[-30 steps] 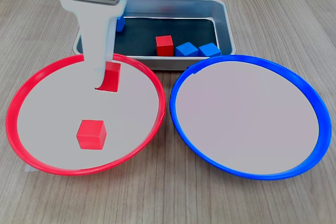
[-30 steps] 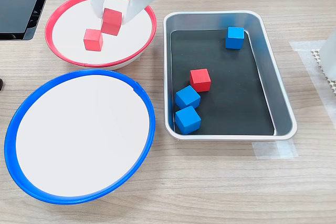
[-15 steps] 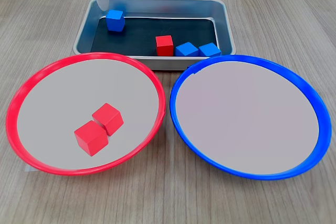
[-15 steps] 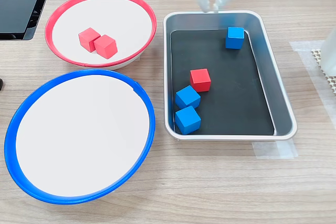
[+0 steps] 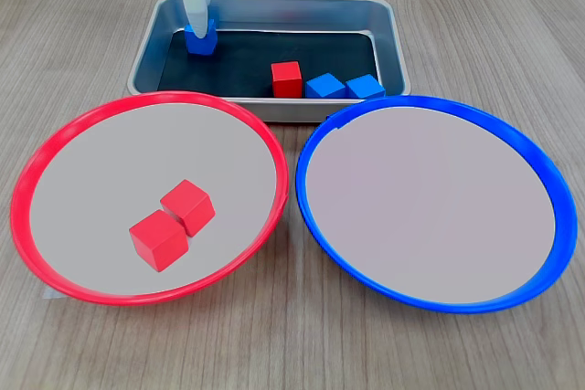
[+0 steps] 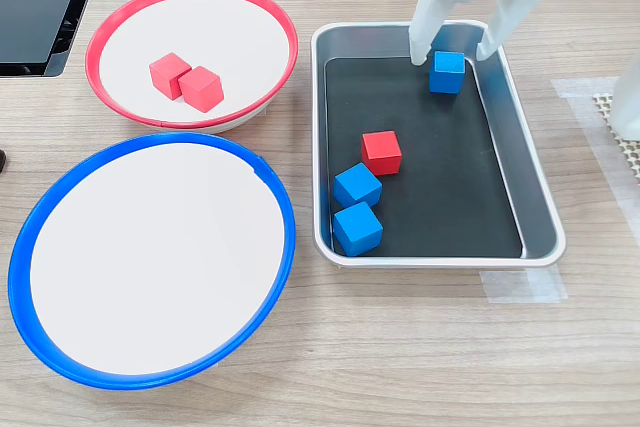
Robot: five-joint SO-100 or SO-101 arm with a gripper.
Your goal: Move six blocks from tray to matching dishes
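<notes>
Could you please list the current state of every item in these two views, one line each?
White claw: open, fingers either side of a blue cube, not closed.
Lone blue cube: on the tray floor, between the fingers.
Silver metal tray: holds one red and three blue cubes.
Red-rimmed round dish: holds two touching red cubes.
Blue-rimmed round dish: empty.
Red cube, paired blue cubes: in the tray.

Three red blocks, three blue blocks, two dishes, one tray.
</notes>
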